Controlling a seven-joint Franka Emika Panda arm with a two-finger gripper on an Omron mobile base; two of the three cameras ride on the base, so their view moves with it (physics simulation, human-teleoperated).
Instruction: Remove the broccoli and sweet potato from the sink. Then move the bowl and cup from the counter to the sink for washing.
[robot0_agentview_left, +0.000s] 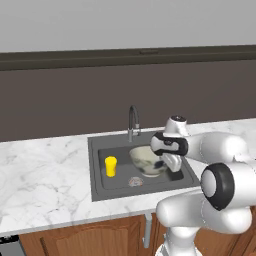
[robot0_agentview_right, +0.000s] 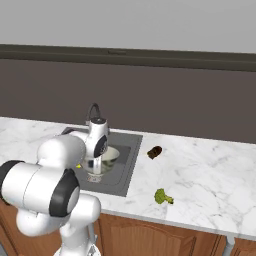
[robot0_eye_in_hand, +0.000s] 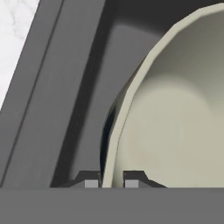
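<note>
My gripper (robot0_eye_in_hand: 111, 183) is shut on the rim of the grey-green bowl (robot0_eye_in_hand: 175, 122), one fingertip inside and one outside its cream wall. The bowl (robot0_agentview_left: 148, 160) hangs tilted inside the dark sink (robot0_agentview_left: 95, 145), just above the drain, with my gripper (robot0_agentview_left: 167, 162) at its right edge. The yellow cup (robot0_agentview_left: 110, 166) stands upright on the sink floor to the bowl's left. On the marble counter (robot0_agentview_right: 210, 170) right of the sink lie the brown sweet potato (robot0_agentview_right: 155, 151) and, nearer the front edge, the green broccoli (robot0_agentview_right: 161, 196).
The curved dark grey faucet (robot0_agentview_left: 133, 120) rises behind the sink, close to the bowl's far rim. The round drain (robot0_agentview_left: 136, 181) sits under the bowl's front. A dark wall backs the counter, and wooden cabinet doors (robot0_agentview_left: 100, 240) run below it.
</note>
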